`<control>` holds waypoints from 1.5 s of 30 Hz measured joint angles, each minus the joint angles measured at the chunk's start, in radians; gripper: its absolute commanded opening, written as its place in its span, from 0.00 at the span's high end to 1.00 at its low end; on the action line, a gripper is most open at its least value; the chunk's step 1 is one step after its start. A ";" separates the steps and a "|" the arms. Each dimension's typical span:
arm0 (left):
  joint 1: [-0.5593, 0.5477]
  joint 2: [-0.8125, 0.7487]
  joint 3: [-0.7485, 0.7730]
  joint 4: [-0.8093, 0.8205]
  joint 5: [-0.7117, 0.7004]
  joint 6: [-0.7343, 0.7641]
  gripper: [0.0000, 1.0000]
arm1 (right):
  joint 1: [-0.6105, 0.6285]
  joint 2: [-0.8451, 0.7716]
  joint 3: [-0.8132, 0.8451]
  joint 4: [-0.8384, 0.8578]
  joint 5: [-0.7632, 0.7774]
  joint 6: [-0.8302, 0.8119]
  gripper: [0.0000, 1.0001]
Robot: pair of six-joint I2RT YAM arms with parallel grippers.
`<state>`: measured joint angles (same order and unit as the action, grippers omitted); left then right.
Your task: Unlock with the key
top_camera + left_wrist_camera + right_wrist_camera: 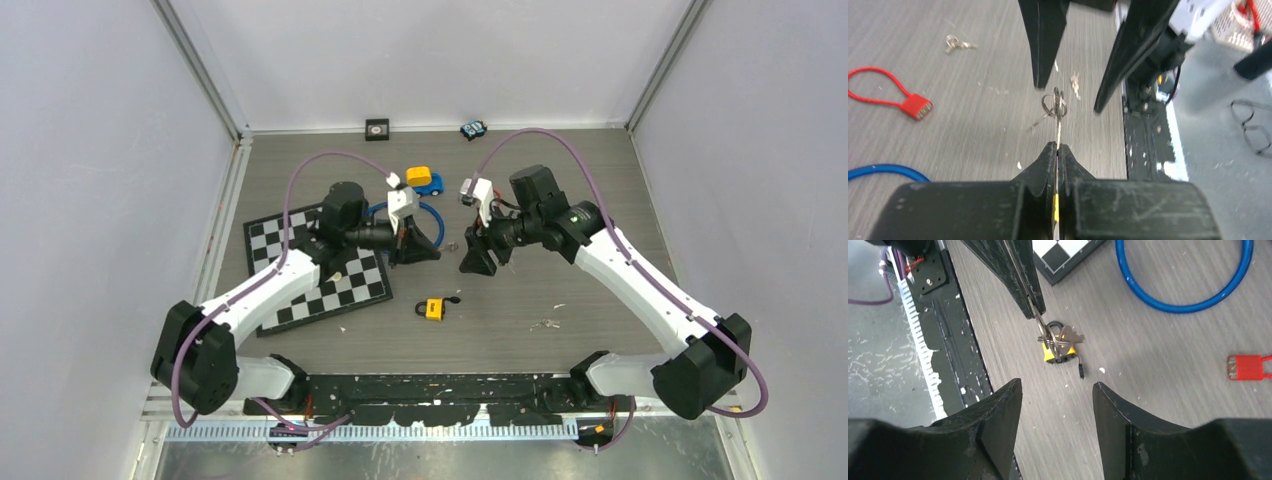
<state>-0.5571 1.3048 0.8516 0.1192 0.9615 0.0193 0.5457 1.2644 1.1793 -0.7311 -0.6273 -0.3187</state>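
arms: left arm (250,295), right arm (640,285), white links, black joints, bulky black shoulders | cables: purple cable (340,153) looped along each | wrists: white camera block (402,203) | grippers: left gripper (1057,146), right gripper (1057,384), black, scuffed, wedge-shaped fingers (998,425) tapering to points

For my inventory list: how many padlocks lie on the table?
2: a yellow padlock toward the near edge, a red padlock by the blue ring. More may be hidden.

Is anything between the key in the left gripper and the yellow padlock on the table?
Nothing visible. The left gripper holds the key aloft, and no object lies between it and the yellow padlock.
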 measured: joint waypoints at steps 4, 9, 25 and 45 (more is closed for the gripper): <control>0.021 0.008 0.093 0.003 0.000 -0.124 1.00 | -0.005 0.008 -0.002 0.076 -0.014 0.032 0.41; 0.026 0.043 0.185 0.006 -0.002 -0.255 1.00 | -0.014 0.013 0.020 0.137 0.002 0.071 0.41; 0.026 0.070 0.193 0.128 -0.011 -0.536 1.00 | -0.026 0.019 0.076 0.184 0.059 0.101 0.58; 0.026 0.070 0.148 0.196 -0.014 -0.594 1.00 | -0.026 0.023 0.076 0.186 0.030 0.096 0.96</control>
<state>-0.5316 1.3746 0.9997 0.3153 0.9474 -0.5747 0.5194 1.2877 1.2549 -0.5453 -0.5972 -0.2230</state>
